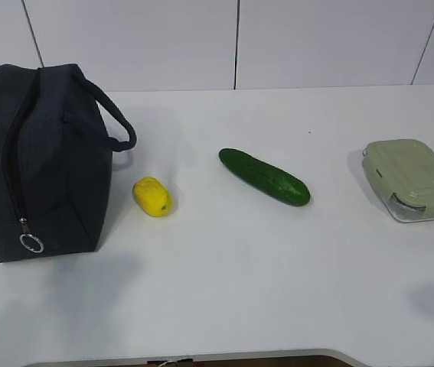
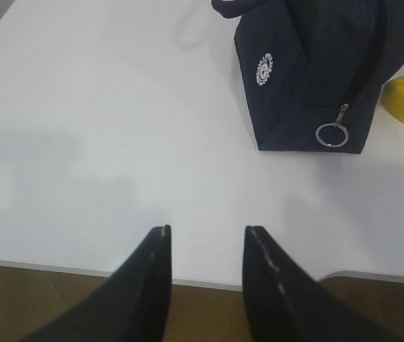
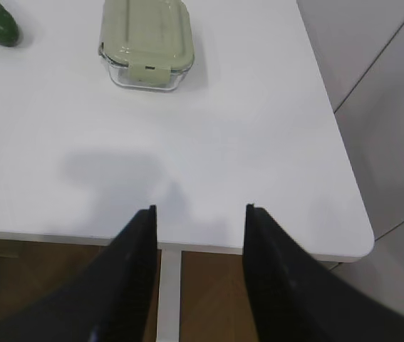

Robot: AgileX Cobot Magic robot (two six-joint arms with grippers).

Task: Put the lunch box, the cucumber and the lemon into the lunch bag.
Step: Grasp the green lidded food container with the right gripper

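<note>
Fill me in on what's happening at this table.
Nothing is being handled yet. The left gripper and the right gripper both hang open and empty over the near edge of the table. The lunch bag stands at the left with its zipper open, the lemon just beside it, the cucumber in the middle and the lunch box, lid on, at the right. Nothing is packed so far.

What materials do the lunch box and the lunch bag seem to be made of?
The lunch box: clear walls, apparently glass or hard plastic, since the base looks transparent; the pale green lid with a snap clip looks like matte plastic. The lunch bag: dark woven fabric, judging by its dull, soft surface; its ring pull shines like metal.
</note>
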